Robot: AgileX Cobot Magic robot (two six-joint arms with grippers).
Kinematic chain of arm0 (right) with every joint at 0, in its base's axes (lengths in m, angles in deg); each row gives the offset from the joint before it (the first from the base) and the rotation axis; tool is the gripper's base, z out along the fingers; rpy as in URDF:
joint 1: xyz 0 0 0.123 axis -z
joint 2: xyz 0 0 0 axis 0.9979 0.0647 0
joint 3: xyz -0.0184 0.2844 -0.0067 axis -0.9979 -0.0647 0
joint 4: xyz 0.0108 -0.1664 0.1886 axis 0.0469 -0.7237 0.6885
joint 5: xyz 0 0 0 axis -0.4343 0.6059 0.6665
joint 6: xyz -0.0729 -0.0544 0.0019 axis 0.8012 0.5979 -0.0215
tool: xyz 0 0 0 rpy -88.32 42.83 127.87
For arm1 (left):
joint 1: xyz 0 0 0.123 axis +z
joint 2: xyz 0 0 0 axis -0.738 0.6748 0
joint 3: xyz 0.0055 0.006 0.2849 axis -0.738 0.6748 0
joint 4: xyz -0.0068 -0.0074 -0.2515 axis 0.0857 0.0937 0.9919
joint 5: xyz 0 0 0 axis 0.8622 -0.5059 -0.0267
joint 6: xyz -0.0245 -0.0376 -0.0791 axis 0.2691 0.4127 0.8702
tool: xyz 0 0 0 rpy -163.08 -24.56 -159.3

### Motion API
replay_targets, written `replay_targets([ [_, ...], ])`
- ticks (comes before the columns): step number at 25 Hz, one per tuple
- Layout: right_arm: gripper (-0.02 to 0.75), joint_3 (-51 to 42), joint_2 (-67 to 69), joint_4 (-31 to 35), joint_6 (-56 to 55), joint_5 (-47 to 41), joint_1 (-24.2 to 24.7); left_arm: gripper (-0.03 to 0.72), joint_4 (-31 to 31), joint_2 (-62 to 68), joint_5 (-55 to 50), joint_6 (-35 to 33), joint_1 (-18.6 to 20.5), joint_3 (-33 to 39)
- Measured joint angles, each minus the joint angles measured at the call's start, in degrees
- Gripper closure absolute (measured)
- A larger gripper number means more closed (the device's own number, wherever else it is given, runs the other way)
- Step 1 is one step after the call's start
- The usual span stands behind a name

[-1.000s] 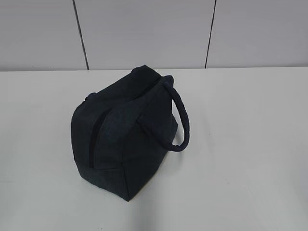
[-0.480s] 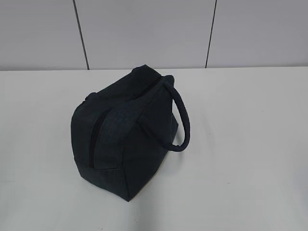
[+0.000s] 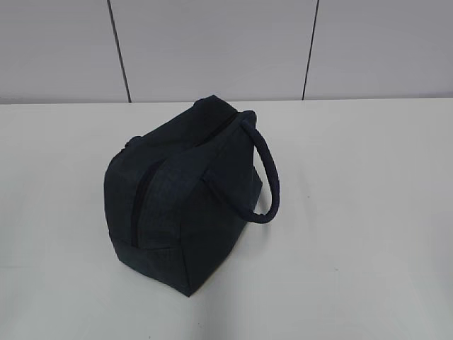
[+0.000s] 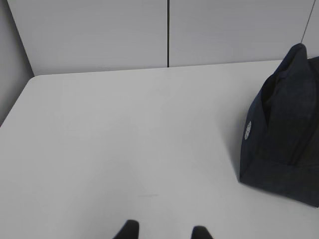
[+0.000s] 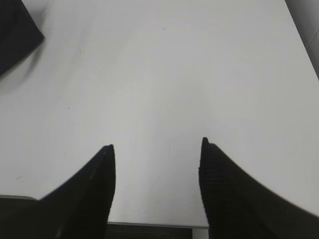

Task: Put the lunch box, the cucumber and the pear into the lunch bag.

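The dark navy lunch bag (image 3: pixel 184 195) is sitting on the white desk (image 3: pixel 354 212), a little toward nine o'clock from the middle in the exterior view. Its zipper line (image 3: pixel 141 205) is running along the top, and it is looking closed. Its padded handle (image 3: pixel 267 180) is looping out toward three o'clock. Behind the desk, at twelve o'clock, a gray wall (image 3: pixel 212 49) with thin dark seams is standing.

The left gripper (image 4: pixel 162 233) is peeking in at six o'clock of its own view, with its two tips partly apart and holding nothing. The bag is sitting at three o'clock from it, well apart.

The right gripper (image 5: pixel 157 149) is standing wide open over the bare desk, holding nothing. A corner of the bag is showing at ten o'clock in its view.
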Motion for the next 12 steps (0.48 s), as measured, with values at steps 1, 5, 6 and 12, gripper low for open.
replay_targets([
  [1, 0.313, 0.00, 0.00, 0.00, 0.00, 0.00, 0.00, 0.489, 0.00, 0.00, 0.00, 0.00, 0.00, 0.00],
  [5, 0.313, 0.00, 0.00, 0.00, 0.00, 0.00, 0.00, 0.489, 0.00, 0.00, 0.00, 0.00, 0.00, 0.00],
  [6, 0.313, 0.00, 0.00, 0.00, 0.00, 0.00, 0.00, 0.489, 0.00, 0.00, 0.00, 0.00, 0.00, 0.00],
  [12, 0.313, 0.00, 0.00, 0.00, 0.00, 0.00, 0.00, 0.489, 0.00, 0.00, 0.00, 0.00, 0.00, 0.00],
])
